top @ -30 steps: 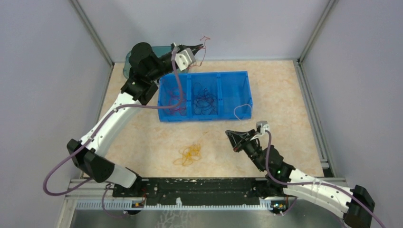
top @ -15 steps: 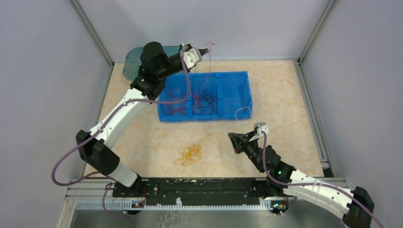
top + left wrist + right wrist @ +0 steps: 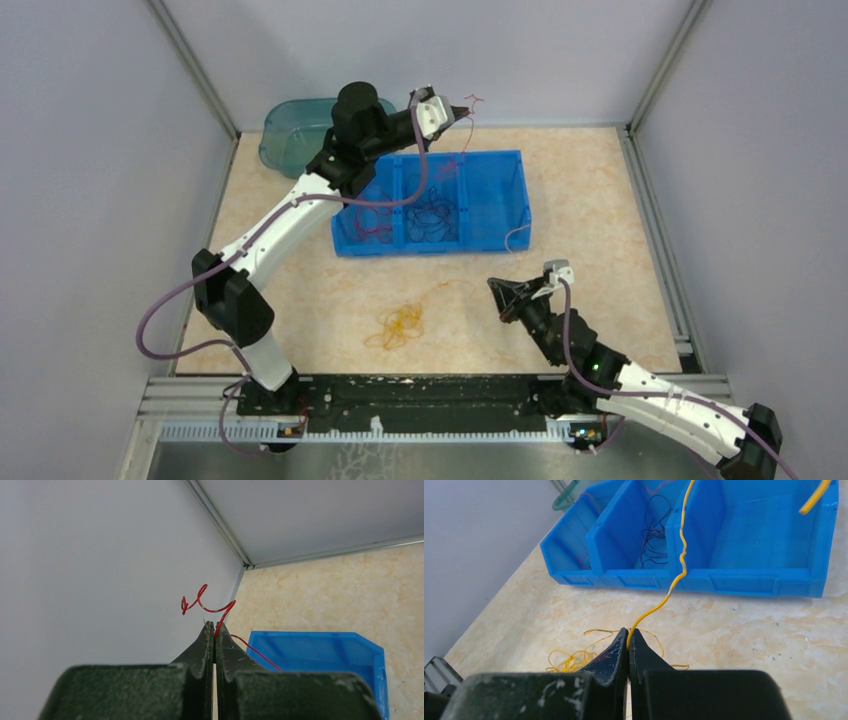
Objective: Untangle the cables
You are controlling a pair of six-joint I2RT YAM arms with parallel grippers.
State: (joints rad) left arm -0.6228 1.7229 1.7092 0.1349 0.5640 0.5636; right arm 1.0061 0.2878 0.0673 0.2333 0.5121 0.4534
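Red cable (image 3: 207,602) is pinched in the shut left hand (image 3: 215,626), curling up past its tips, with the tail hanging below toward the blue bin (image 3: 320,652). Yellow cable (image 3: 676,575) is clamped in the right hand (image 3: 628,635) and runs straight ahead. The yellow clump (image 3: 569,660) sits on the table (image 3: 749,630) just ahead-left, so I'd say the right arm's nearer.

Bin, tub and table inside grey walls

A blue bin (image 3: 440,246) with three compartments sits on the mottled beige table (image 3: 600,200), toward the back. A clear teal tub (image 3: 290,135) stands just beyond the bin's left end, in the back-left corner where the plain grey walls (image 3: 90,150) meet.
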